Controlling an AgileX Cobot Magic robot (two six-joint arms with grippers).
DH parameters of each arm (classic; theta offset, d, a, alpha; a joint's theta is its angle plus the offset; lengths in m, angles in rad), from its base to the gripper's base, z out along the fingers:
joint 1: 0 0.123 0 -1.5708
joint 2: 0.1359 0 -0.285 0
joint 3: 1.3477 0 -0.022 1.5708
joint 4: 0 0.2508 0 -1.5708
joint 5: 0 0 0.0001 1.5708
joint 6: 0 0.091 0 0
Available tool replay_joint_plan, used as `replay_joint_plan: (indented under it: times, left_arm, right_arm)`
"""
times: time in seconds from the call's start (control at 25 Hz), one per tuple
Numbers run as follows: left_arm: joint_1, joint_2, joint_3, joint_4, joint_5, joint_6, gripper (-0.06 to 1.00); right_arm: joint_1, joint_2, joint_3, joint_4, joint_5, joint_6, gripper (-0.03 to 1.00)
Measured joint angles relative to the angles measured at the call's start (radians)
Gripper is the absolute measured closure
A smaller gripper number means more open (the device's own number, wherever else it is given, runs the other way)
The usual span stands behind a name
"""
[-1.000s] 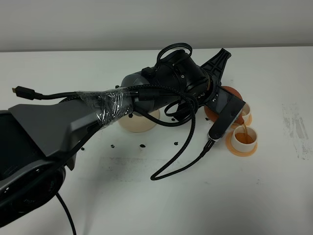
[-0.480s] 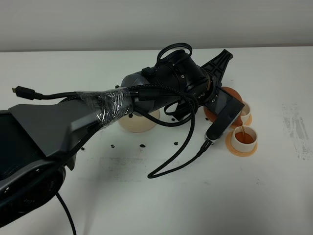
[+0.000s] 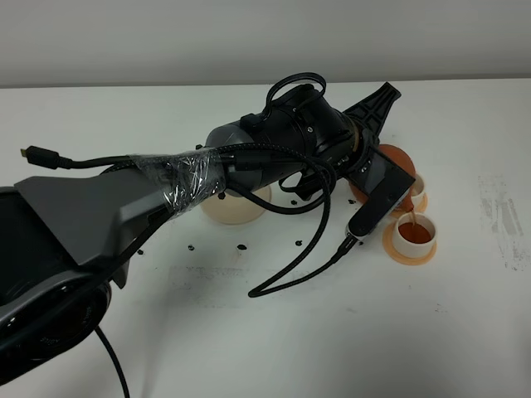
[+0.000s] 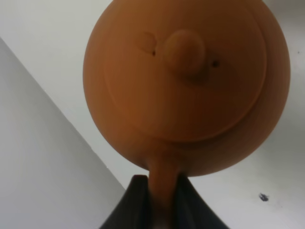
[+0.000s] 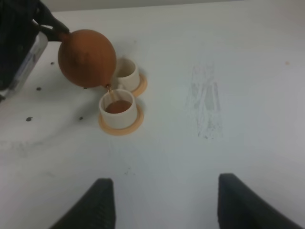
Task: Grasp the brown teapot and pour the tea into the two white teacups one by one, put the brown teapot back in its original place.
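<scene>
The brown teapot (image 4: 186, 86) fills the left wrist view, and my left gripper (image 4: 162, 205) is shut on its loop handle. From above, the teapot (image 3: 392, 157) shows only partly behind the left wrist. It is tilted, and a thin stream of tea runs from its spout into the nearer white teacup (image 3: 414, 234). That teacup (image 5: 118, 107) holds brown tea and stands on an orange coaster. The second teacup (image 5: 126, 72) stands just behind it, beside the teapot (image 5: 87, 57). The cream saucer (image 3: 236, 209) sits bare, left of the cups, partly under the arm. My right gripper (image 5: 167, 205) hovers open over bare table.
A black cable (image 3: 290, 278) loops down from the left wrist to the table in front of the saucer. Small dark specks (image 3: 242, 246) dot the white table. A grey smudge (image 3: 498, 207) marks the table at the right. The wall runs close behind the table's far edge.
The left wrist has rolled slightly further, shifting the cable loop. The teapot stays tilted over the nearer teacup with tea still streaming. The right gripper shows no change.
</scene>
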Motion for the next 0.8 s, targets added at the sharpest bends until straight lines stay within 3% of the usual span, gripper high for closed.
replay_joint_plan:
  times: [0.8]
  left_arm:
    - [0.0,0.0,0.0,0.047,-0.041,0.044,0.86]
  right_arm:
    - [0.0,0.0,0.0,0.0,0.0,0.0,0.5]
